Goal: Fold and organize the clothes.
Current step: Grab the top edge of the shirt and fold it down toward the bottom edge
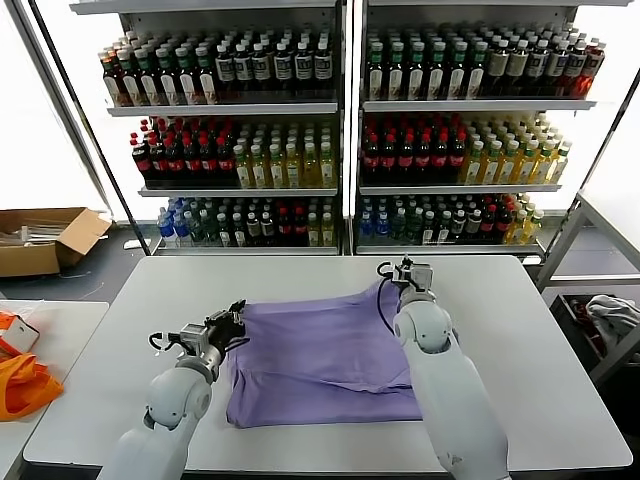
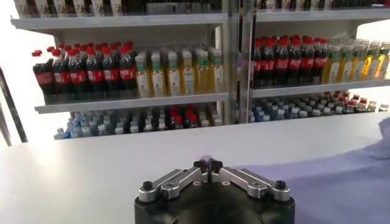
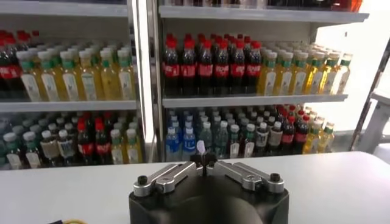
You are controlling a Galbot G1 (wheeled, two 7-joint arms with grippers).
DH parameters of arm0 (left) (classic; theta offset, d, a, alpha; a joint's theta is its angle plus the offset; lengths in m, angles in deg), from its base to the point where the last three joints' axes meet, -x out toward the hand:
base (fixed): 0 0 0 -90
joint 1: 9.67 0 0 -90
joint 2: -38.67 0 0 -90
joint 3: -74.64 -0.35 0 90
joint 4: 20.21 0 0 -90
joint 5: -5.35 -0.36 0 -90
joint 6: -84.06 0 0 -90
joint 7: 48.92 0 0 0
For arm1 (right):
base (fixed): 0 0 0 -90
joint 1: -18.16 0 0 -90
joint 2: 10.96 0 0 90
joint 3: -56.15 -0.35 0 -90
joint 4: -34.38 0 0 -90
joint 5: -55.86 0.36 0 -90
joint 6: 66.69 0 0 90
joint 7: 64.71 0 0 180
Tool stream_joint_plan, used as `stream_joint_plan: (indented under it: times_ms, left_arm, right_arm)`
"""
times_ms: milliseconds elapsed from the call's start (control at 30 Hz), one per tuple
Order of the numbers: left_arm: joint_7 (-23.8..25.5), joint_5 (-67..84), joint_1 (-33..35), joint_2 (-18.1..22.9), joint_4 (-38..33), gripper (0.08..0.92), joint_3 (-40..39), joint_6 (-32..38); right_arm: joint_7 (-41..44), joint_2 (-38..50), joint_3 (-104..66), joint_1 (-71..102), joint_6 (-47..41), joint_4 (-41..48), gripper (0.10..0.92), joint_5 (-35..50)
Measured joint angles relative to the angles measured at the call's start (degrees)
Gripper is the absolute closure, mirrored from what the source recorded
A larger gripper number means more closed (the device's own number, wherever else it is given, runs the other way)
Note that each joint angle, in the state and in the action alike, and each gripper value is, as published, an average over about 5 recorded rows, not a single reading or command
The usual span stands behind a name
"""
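the lavender t-shirt (image 1: 325,365) lies partly folded on the surface (image 1: 520,330), edges uneven, so tidying seemingly remains. the left claw (image 1: 232,325) at nine o'clock and the right claw (image 1: 410,272) at two o'clock are both closed, gripping the t-shirt's far edge.

White table (image 1: 540,350), rounded corners; lavender T-shirt (image 1: 320,365) near centre, far edge held up by both grippers, apparently partly folded, near edge close to table front.

No legible text, bottle labels (image 3: 183,70) on shelves beyond the jaws too small to read, no brand, number or sign discernible
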Motion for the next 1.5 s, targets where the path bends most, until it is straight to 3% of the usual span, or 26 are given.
stream_joint_plan:
  times_ms: [833, 1500]
  left_arm:
    - [2.24, -5.83, 13.33, 2.42, -9.52, 0.915, 2.63, 1.89]
    - [3.63, -9.9, 20.88, 3.89, -12.95, 0.915, 3.71, 2.89]
  right_arm:
    - [-1.01, 1.96, -8.0, 23.83, 0.88, -21.26, 0.917, 0.49]
    - [-0.95, 2.36, -8.86, 34.64, 1.58, -28.51, 0.917, -0.67]
